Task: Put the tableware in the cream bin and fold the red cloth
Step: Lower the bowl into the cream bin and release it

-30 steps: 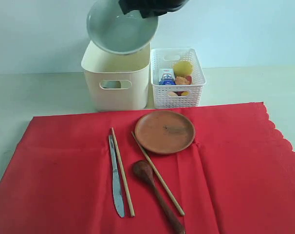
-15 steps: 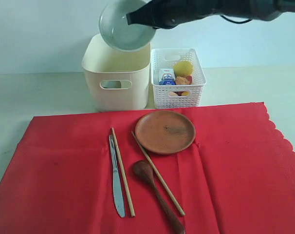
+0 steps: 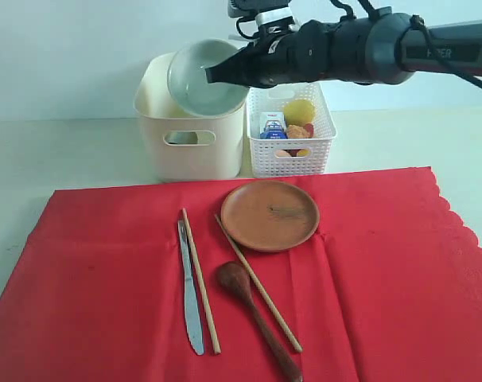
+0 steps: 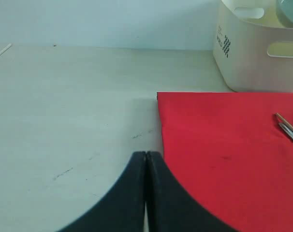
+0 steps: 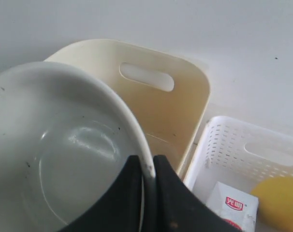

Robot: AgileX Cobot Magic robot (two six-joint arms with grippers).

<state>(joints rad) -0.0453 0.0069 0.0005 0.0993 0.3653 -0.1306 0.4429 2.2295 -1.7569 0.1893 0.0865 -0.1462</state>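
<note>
My right gripper is shut on the rim of the white ceramic bowl, which hangs tilted in the mouth of the cream bin. On the red cloth lie the brown plate, two chopsticks, the metal knife and the dark wooden spoon. My left gripper is shut and empty, low over the bare table beside the cloth's corner. No steel cup is in view.
A white lattice basket with the milk carton, lemon and other food stands right beside the bin. A pale wall rises behind both.
The right arm has lowered the bowl from above the bin down into its opening. Everything on the cloth has stayed put.
</note>
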